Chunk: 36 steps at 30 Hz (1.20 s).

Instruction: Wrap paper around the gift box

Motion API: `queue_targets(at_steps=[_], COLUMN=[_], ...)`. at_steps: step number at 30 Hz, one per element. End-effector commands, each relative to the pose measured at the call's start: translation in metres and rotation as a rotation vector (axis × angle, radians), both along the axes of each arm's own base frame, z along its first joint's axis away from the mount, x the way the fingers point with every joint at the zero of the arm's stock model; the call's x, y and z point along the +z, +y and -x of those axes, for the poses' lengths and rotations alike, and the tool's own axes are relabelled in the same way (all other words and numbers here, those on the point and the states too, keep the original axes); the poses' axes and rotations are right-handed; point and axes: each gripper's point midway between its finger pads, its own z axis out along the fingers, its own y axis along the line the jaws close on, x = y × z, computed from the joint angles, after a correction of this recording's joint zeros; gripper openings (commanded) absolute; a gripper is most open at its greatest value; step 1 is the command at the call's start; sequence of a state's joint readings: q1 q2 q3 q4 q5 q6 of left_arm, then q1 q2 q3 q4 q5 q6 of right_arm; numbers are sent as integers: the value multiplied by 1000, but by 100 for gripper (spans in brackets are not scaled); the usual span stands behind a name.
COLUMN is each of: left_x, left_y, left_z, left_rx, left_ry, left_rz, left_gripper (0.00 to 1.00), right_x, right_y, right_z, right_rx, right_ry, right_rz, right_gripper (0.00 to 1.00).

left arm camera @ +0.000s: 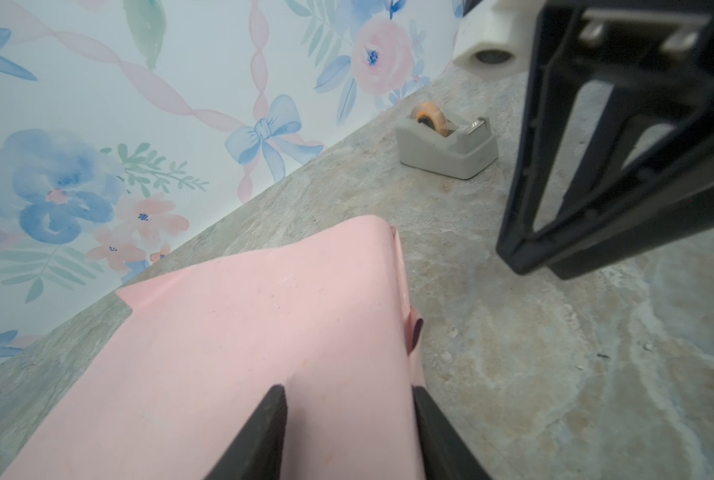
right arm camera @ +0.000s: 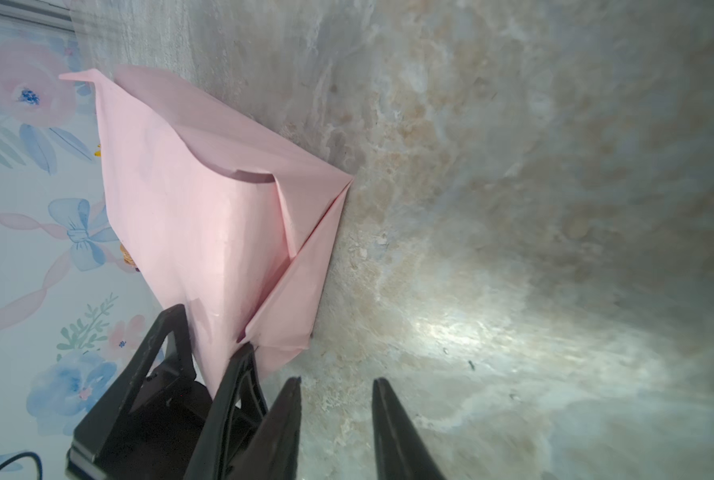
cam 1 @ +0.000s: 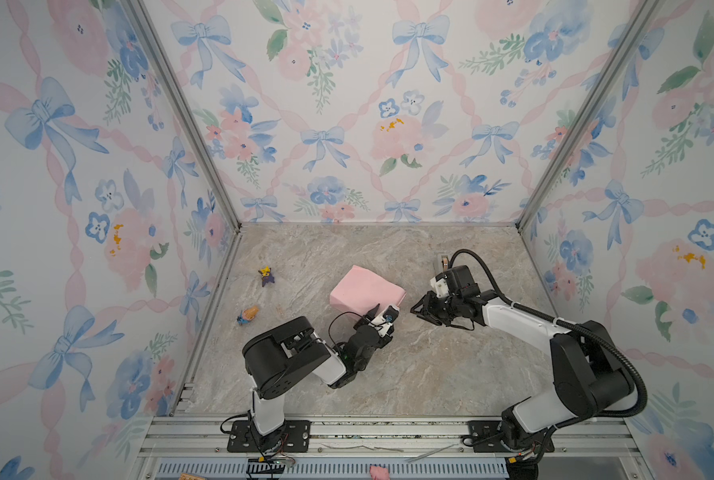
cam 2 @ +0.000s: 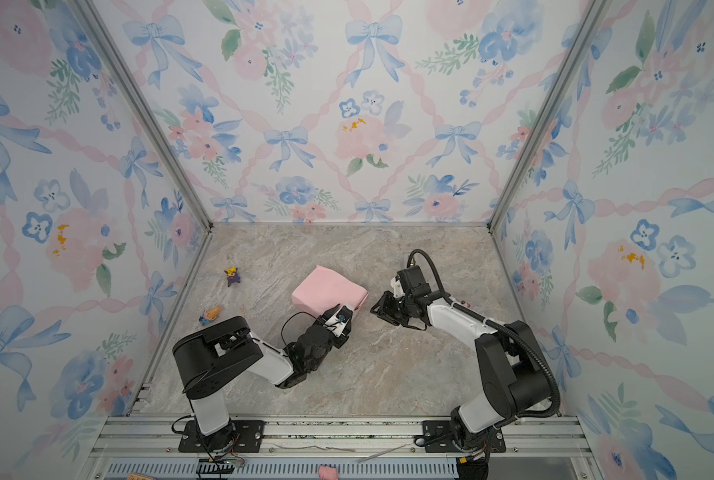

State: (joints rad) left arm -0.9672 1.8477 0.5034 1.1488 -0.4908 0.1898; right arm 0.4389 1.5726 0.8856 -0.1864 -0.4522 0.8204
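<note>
The pale pink paper (cam 1: 365, 291) (cam 2: 328, 291) lies folded around the gift box in the middle of the marble table, so the box is almost wholly hidden. Only a dark sliver of the gift box (left arm camera: 417, 332) shows at a loose fold. My left gripper (cam 1: 382, 311) (left arm camera: 349, 390) is shut across the near corner of the wrapped box, one finger above it and one below. My right gripper (cam 1: 414, 309) (right arm camera: 336, 380) hovers just right of the parcel's folded side flap (right arm camera: 301, 266), open with only bare table between its fingers.
A grey tape dispenser (left arm camera: 447, 145) (cam 1: 442, 262) stands behind my right wrist, nearer the back wall. Two small toy figures (cam 1: 266, 276) (cam 1: 247, 315) lie at the table's left side. Patterned walls enclose the table on three sides.
</note>
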Motion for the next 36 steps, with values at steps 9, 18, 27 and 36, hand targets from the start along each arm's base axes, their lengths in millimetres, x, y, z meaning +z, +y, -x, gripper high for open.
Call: queue_targets(at_steps=[9,18,27,36], left_x=[-132,-103,-39,26], left_y=[41,22,7,44], left_z=[59,52,38,17], left_rx=[-99,-133,-119,93], left_ry=[391,342,274,425], left_rz=[-347,-276,-109,235], left_gripper=[49,53,65,71], right_x=[-17,-17,-20,-21], right_y=[44,53,56,59], right_z=[-27,-36,-34,-32], right_rx=[-52,-84,-88,-85], right_ry=[0,-20,-21,-23], right_rz=[-94,-150,-151,-148], right_gripper=[18,16,15,15])
